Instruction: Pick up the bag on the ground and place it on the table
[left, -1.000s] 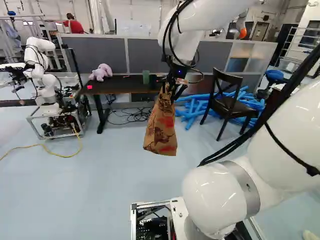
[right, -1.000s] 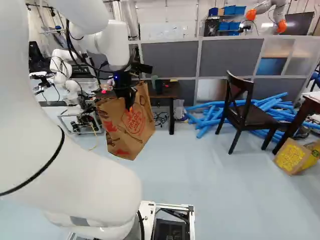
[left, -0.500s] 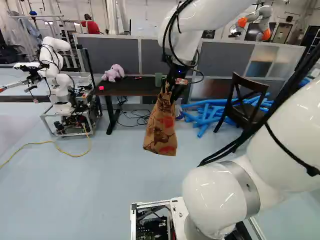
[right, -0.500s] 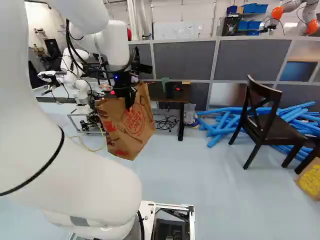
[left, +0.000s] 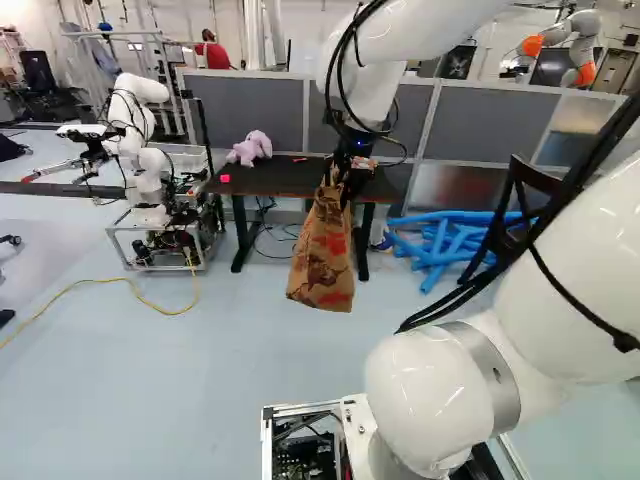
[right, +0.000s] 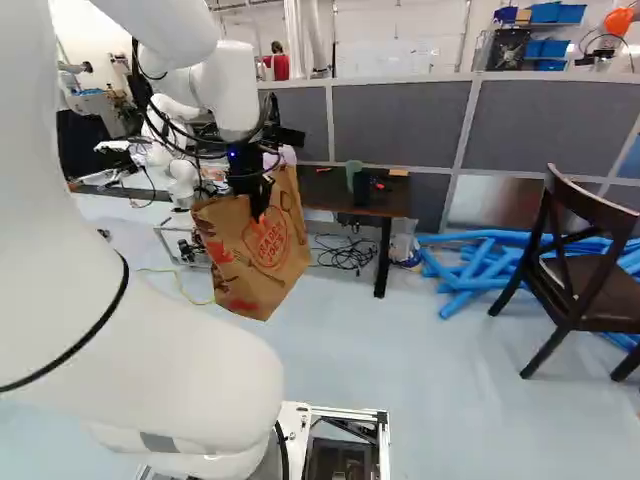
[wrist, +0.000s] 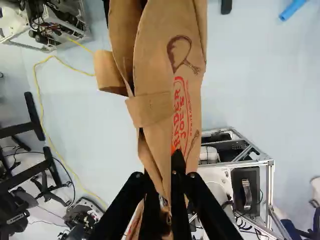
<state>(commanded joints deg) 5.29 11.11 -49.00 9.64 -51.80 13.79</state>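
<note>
High ahead of the base, my gripper (right: 262, 190) is shut on the top edge of the brown paper bag (right: 255, 255), which hangs off the floor with its red print showing. In the wrist view the bag (wrist: 167, 65) runs between the fingertips of the gripper (wrist: 166, 181), with a folded handle strip on its side. The dark table (left: 285, 180) stands beyond the bag; in the left base view the bag (left: 322, 255) overlaps its front edge and hides part of the space below it.
On the table are a purple plush toy (left: 252, 147), a pink block (left: 224, 178) and a green cup (right: 353, 172). Blue tubes (right: 475, 270) and a dark chair (right: 590, 265) are to its right. Another robot (left: 145, 170) stands left, near a yellow cable (left: 125, 281) on the floor.
The base has turned left: table, chair and tubes have shifted rightward in both base views. The arm keeps its pose over its lowest joint, and the bag stays held in the gripper.
</note>
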